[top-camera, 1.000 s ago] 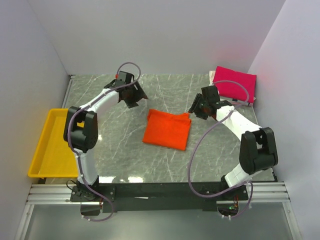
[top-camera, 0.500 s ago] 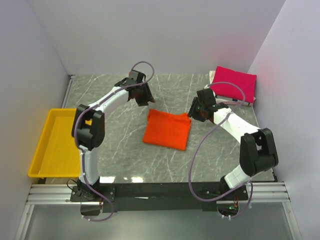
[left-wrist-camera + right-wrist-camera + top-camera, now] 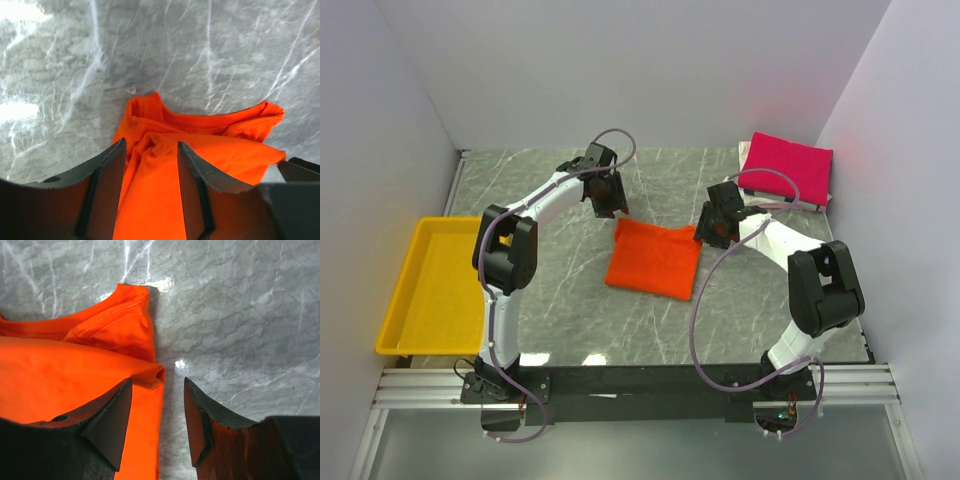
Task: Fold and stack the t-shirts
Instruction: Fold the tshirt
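The orange t-shirt [image 3: 654, 259] is seen lying flat near the middle of the grey marbled table [image 3: 570, 300], folded into a rough rectangle. Its far edge is bunched, with collar and sleeve layers showing. The magenta-pink t-shirt [image 3: 788, 168] is found folded at the far right corner of the table, well apart from the orange one.

The left gripper [image 3: 608, 203] is held at the far left corner of the orange t-shirt. In the left wrist view its fingers [image 3: 107, 175] are seen spread apart, with orange cloth showing in the gap and nothing clamped. Whether the tips are touching the fabric cannot be told.

Now to the other side: the right gripper [image 3: 708, 232] is placed at the far right corner of the same shirt. In the right wrist view its fingers [image 3: 107, 425] are parted as well, one over orange fabric and the other over bare table. The folded corner of the shirt is seen just inside the gap, and nothing is gripped here either.

A yellow tray [image 3: 420, 290] is seen at the left edge of the table, well apart from both shirts. Both arms are stretched from the near edge toward the far half of the table, with cables looped above them.
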Controlling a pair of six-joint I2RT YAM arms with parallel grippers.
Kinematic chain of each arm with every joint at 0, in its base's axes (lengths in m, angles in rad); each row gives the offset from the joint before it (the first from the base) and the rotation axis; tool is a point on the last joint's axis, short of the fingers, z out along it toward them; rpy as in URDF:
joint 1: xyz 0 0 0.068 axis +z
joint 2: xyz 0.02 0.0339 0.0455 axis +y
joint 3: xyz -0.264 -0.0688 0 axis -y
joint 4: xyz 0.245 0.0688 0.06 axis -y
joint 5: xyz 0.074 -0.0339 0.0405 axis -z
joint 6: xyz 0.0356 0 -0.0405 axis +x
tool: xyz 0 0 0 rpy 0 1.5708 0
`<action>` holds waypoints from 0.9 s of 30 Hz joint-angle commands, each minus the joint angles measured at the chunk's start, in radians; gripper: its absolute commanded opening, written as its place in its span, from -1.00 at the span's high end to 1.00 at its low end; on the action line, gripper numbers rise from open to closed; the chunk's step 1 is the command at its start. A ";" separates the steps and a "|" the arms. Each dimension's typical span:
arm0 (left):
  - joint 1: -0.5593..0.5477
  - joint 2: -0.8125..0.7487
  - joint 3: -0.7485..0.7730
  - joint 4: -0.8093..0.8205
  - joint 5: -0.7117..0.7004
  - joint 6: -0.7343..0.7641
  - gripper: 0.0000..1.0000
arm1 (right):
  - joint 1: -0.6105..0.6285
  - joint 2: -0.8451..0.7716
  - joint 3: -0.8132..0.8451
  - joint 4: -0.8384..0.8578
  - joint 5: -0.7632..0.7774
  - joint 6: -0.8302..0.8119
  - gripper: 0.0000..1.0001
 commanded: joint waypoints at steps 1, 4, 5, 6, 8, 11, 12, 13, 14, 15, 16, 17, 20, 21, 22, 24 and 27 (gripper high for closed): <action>-0.003 0.020 0.056 0.005 0.010 0.028 0.00 | 0.005 0.008 0.025 0.041 0.020 -0.005 -0.04; -0.007 0.037 0.082 0.005 0.017 0.028 0.05 | 0.007 0.016 0.025 0.050 0.025 0.000 -0.03; -0.009 0.051 0.089 0.002 0.017 0.028 0.05 | 0.007 0.017 0.028 0.050 0.027 0.002 -0.02; -0.009 0.057 0.096 -0.004 0.020 0.027 0.07 | 0.005 0.020 0.028 0.050 0.027 0.002 -0.01; -0.011 0.069 0.109 -0.008 0.017 0.024 0.09 | 0.007 0.022 0.031 0.055 0.030 0.003 0.02; -0.012 0.078 0.114 -0.007 0.012 0.019 0.10 | 0.007 0.028 0.031 0.060 0.027 0.006 0.05; -0.012 0.080 0.119 -0.007 0.015 0.019 0.11 | 0.007 0.030 0.032 0.061 0.025 0.006 0.09; -0.012 0.083 0.120 -0.008 0.020 0.019 0.12 | 0.005 0.031 0.032 0.064 0.025 0.008 0.10; -0.014 0.086 0.119 -0.005 0.024 0.018 0.14 | 0.007 0.036 0.032 0.067 0.020 0.009 0.13; -0.014 0.086 0.119 -0.002 0.027 0.016 0.16 | 0.007 0.036 0.032 0.072 0.019 0.011 0.17; -0.015 0.088 0.119 -0.002 0.036 0.015 0.17 | 0.005 0.037 0.031 0.073 0.019 0.015 0.27; -0.017 0.086 0.117 0.007 0.040 0.015 0.18 | 0.005 0.040 0.032 0.077 0.016 0.017 0.32; -0.020 0.089 0.117 0.016 0.052 0.013 0.26 | 0.007 0.042 0.028 0.086 0.011 0.023 0.46; -0.021 0.091 0.119 0.015 0.053 0.012 0.30 | 0.007 0.042 0.028 0.089 0.010 0.025 0.55; -0.023 0.092 0.120 0.016 0.053 0.010 0.34 | 0.005 0.042 0.028 0.090 0.010 0.026 0.62; -0.024 0.094 0.117 0.019 0.058 0.005 0.58 | 0.005 0.040 0.028 0.092 0.008 0.029 0.77; -0.024 0.086 0.113 0.022 0.058 0.004 0.90 | 0.005 0.039 0.029 0.093 0.005 0.029 0.93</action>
